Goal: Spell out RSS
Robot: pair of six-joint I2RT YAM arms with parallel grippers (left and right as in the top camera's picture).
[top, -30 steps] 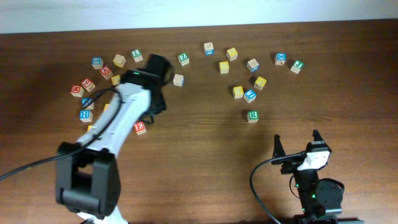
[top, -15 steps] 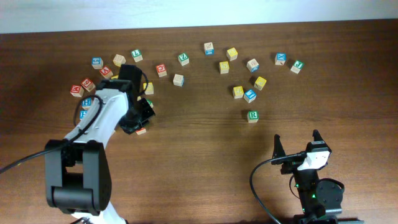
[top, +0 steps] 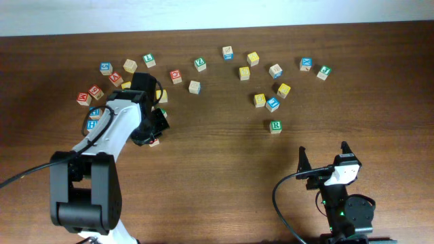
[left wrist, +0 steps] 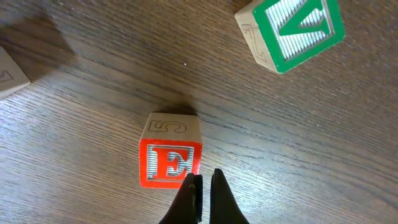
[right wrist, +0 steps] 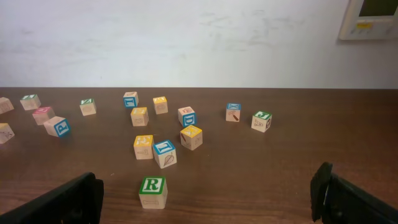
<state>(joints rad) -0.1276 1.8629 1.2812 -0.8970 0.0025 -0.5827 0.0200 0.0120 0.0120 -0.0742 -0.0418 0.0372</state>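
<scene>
The green R cube [top: 275, 126] stands alone on the table right of centre, and it also shows in the right wrist view [right wrist: 153, 191]. Several yellow-faced cubes [top: 259, 100] lie behind it; in the right wrist view [right wrist: 143, 147] their letters are too small to read. My left gripper [left wrist: 205, 182] is shut and empty, its tips low at the front right corner of a red E cube [left wrist: 171, 162]. In the overhead view my left gripper [top: 153, 133] is at the left cluster. My right gripper [top: 324, 160] is open and empty near the front edge, well short of the R cube.
A green V cube [left wrist: 292, 28] lies beyond the red E cube. Red, blue and plain cubes crowd the far left [top: 95, 112]. A blue cube [right wrist: 165, 153] sits just behind the R cube. More cubes line the back [top: 227, 52].
My left arm has swung from the back of the left cluster toward the front and come down by the red E cube. The right arm has not moved.
</scene>
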